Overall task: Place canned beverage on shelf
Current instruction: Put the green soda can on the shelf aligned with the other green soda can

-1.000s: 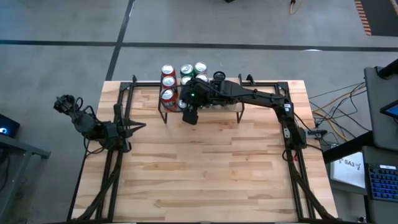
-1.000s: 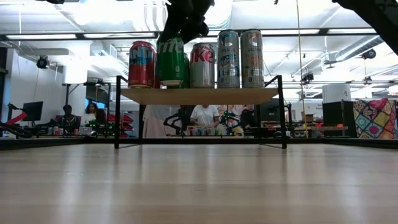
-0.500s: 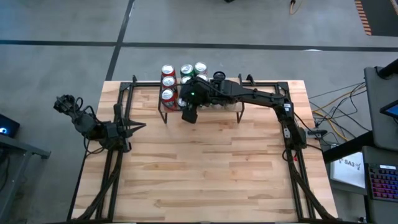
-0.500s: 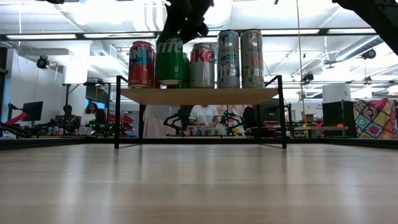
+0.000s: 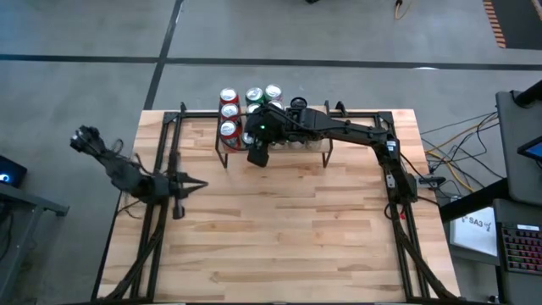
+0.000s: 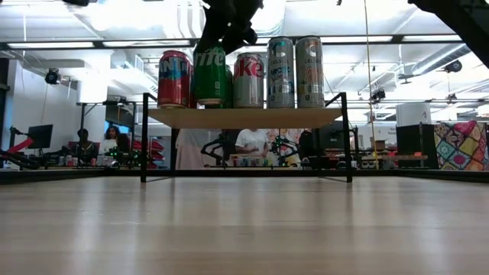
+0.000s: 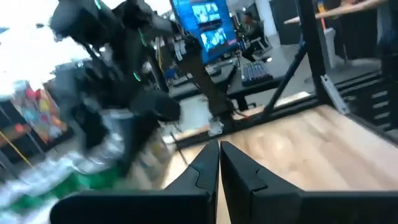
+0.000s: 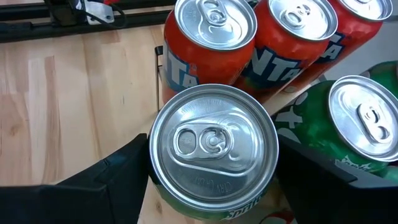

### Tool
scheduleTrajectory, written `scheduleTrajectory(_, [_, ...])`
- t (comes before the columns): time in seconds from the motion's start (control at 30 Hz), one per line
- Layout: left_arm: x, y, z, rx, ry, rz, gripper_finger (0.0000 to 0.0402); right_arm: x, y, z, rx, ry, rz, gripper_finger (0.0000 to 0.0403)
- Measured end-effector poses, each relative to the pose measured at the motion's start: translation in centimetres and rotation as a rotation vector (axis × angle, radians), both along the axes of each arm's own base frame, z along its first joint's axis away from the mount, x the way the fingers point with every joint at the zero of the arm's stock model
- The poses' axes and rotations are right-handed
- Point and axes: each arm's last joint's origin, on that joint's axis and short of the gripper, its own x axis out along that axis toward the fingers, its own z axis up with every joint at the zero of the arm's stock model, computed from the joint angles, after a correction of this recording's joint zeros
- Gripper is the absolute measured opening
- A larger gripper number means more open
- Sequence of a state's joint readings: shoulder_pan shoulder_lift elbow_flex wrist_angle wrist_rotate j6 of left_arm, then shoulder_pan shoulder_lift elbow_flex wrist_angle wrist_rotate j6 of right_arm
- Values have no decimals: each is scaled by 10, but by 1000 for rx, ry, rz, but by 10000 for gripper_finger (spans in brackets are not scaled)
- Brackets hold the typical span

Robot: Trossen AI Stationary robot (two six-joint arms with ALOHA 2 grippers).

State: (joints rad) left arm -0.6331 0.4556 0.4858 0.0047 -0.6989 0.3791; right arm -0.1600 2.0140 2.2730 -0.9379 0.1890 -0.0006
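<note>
**What we are not managing to see**

From above, the right arm (image 5: 339, 131) is covering most of the shelf (image 5: 315, 146) and the green can (image 8: 214, 149) at its front edge. In the low view the frame's top edge is cutting off the right gripper (image 6: 228, 23). In the left wrist view we are seeing the cans and the right arm only as smeared shapes beyond the shut left gripper (image 7: 219, 163).

Robotics lab: open hall, ceiling strip lights (image 6: 46, 44), seated people (image 6: 252, 141) at far benches, monitor (image 6: 40, 135), floor cables (image 5: 453, 140).
</note>
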Motion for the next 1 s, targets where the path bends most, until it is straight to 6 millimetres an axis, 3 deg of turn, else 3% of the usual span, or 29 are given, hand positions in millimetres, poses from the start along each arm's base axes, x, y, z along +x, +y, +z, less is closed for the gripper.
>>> scheduleTrajectory(0.17, [21, -12, -42, -131, -22, 119, 0, 0, 0, 0, 2, 3, 0, 290])
scheduleTrajectory(0.37, [30, -17, -82, -247, -181, 193, 0, 0, 0, 0, 7, 5, 0, 290])
scheduleTrajectory(0.53, [41, -17, -94, -238, -219, 237, 0, 0, 0, -1, 10, 4, -1, 290])
scheduleTrajectory(0.73, [74, -16, -100, -187, -159, 343, 0, 0, 0, -1, 16, 2, -7, 290])
scheduleTrajectory(1.0, [110, 2, -115, -208, -115, 491, 0, 0, 0, -1, 19, 1, -9, 290])
